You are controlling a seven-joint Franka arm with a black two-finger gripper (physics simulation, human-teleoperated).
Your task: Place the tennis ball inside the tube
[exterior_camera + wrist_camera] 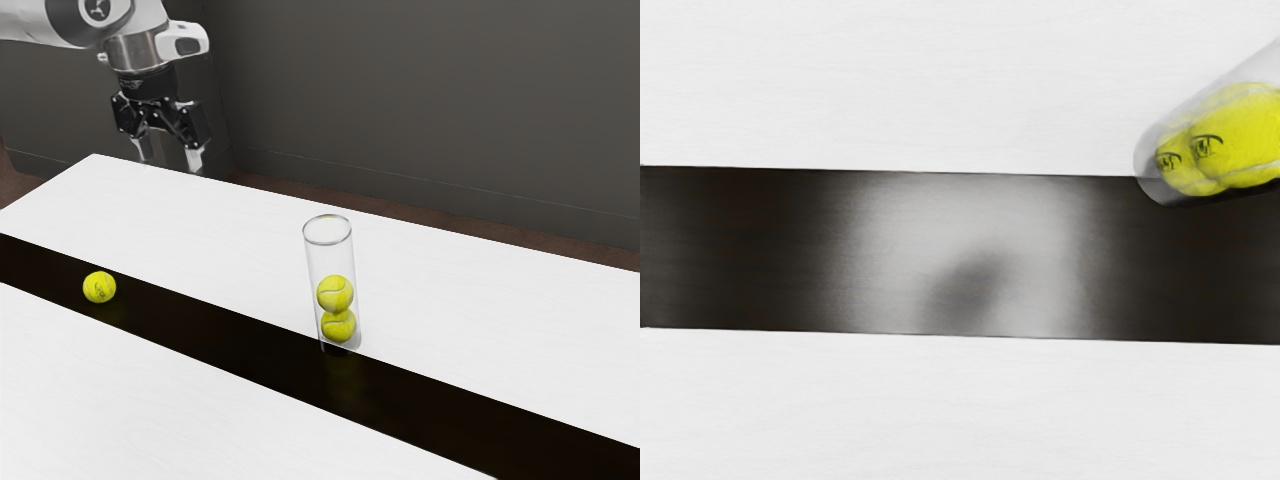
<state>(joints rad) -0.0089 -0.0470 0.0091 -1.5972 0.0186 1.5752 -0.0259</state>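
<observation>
Yellow and round, one ball (99, 287) lies outside the clear tube (328, 262).

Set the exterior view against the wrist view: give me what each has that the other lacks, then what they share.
Exterior view: the open gripper, the loose tennis ball and the grey wall.

Wrist view: a pale glare patch with a dark smudge.

Both: the clear tube holding yellow balls, the dark stripe and the white tabletop.
</observation>
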